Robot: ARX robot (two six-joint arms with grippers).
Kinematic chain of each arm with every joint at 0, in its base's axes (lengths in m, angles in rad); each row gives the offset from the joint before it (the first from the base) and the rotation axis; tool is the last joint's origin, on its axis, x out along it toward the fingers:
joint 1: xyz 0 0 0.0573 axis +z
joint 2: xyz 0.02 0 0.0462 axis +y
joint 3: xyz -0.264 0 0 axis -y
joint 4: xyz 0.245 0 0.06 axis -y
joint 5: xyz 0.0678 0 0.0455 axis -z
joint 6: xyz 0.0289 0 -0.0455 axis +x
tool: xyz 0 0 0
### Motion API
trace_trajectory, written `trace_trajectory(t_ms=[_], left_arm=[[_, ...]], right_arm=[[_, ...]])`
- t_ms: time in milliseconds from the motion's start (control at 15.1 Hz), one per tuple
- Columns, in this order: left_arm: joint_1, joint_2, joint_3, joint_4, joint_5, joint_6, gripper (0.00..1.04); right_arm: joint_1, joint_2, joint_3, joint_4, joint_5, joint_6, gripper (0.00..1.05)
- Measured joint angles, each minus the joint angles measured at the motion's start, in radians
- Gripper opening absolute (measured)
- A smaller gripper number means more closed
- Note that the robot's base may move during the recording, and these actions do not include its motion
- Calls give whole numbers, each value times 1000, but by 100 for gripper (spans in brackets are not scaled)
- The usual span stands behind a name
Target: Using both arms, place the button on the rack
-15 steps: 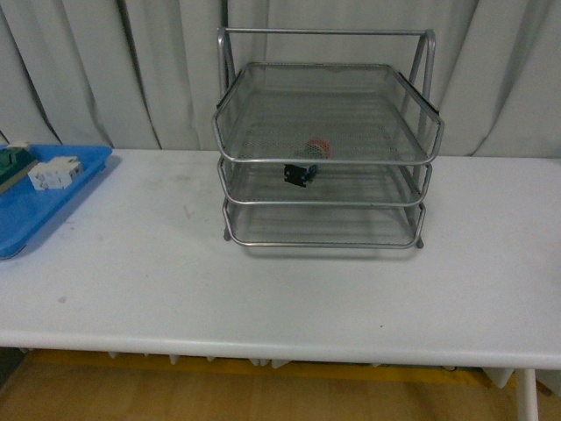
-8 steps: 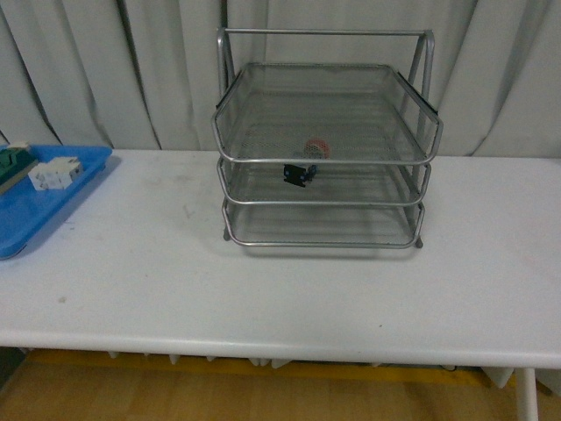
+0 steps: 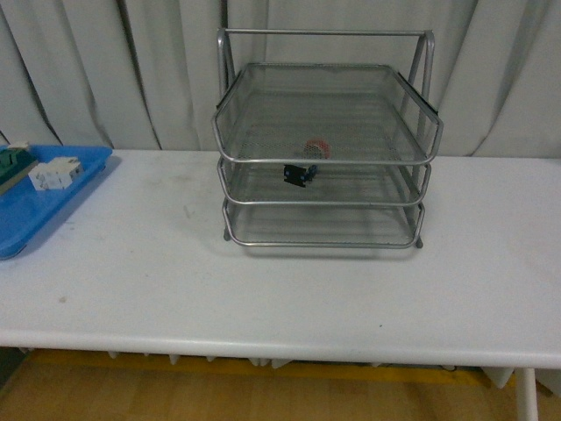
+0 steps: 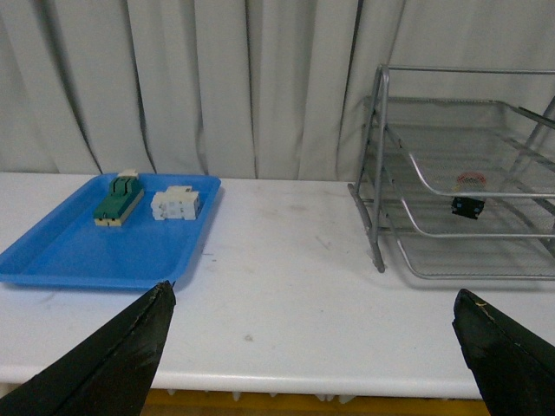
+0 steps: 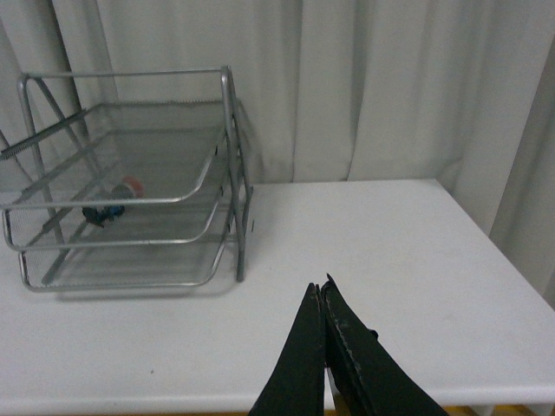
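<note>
The silver wire-mesh rack point(image 3: 324, 203) stands at the back middle of the white table. The button point(image 3: 302, 169), red cap on a black and blue body, lies on the rack's middle tier near its front rim. It also shows through the mesh in the left wrist view as the button point(image 4: 468, 196) inside the rack point(image 4: 378, 225), and in the right wrist view as the button point(image 5: 108, 204) inside the rack point(image 5: 232, 173). My left gripper point(image 4: 314, 305) is open over the table's front edge, nothing between its fingers. My right gripper point(image 5: 321, 289) is shut and empty, well right of the rack. Neither arm appears in the front view.
A flat blue tray point(image 3: 44, 206) sits at the table's left end, holding a white terminal block point(image 3: 54, 173) and a green and beige block point(image 3: 12, 163). Grey curtains hang behind the table. The table's right end point(image 5: 451, 199) drops off near the curtain.
</note>
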Motion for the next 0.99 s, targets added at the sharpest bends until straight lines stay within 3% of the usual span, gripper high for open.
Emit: trace_trajectory(t_ms=[398, 796, 928, 995], left_arm=[[0, 0, 0, 0, 0, 0, 98], [0, 0, 0, 0, 0, 0, 98], [0, 0, 0, 0, -1, 0, 98], [0, 0, 0, 1, 0, 0, 98]], right_arm=[[0, -53, 0, -34, 0, 0, 2], [0, -175, 0, -163, 0, 0, 2], [0, -342, 1, -335, 0, 0, 2], [0, -346, 1, -348, 1, 0, 2]])
